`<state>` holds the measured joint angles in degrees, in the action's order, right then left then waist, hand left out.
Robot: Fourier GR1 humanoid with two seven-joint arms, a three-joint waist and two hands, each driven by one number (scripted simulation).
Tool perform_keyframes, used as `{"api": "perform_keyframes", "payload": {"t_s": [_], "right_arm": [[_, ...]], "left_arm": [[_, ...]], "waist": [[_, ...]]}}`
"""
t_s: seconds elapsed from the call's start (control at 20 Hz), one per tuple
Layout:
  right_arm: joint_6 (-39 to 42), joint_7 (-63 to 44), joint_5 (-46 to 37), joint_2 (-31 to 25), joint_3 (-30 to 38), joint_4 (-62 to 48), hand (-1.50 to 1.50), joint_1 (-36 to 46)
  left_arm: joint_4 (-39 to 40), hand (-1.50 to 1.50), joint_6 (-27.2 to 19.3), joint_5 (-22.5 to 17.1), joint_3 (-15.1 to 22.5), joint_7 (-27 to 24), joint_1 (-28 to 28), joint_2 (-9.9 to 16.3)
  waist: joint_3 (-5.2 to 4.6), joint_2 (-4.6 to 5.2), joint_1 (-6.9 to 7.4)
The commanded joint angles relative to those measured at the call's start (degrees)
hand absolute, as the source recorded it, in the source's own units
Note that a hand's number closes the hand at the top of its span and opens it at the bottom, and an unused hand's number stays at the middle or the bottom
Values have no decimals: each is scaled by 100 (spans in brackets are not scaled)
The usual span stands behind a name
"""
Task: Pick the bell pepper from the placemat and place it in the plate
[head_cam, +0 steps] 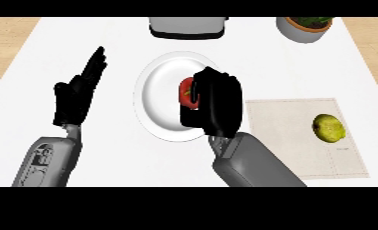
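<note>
A red bell pepper (187, 93) shows only partly, over the right half of the white plate (161, 94). My right hand (214, 101) is curled round it from the right and hides most of it. Whether the pepper touches the plate I cannot tell. The beige placemat (295, 139) lies to the right of the plate, behind my right forearm. My left hand (80, 91) rests open at the left of the plate, fingers pointing up and away.
A yellow-green fruit (329, 127) lies on the placemat's right part. A grey toaster-like appliance (187, 26) stands at the counter's far edge, and a potted plant (306, 27) at the far right.
</note>
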<state>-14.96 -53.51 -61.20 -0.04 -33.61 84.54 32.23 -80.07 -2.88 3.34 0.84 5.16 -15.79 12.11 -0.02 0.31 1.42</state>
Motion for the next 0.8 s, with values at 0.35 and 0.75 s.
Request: {"api": "perform_keyframes", "payload": {"t_s": [0.35,0.75], "right_arm": [[-1155,-168,1547,3,-168,-3234,150,1455],[-2435,380,3034,3,-886,-4070,-150,1650]], "left_arm": [[-56,0,103,37,108,104,-114,-110],[156,0,8,202,190,-45,-324,-258]], "waist": [[5,63,237],[8,93,384]]}}
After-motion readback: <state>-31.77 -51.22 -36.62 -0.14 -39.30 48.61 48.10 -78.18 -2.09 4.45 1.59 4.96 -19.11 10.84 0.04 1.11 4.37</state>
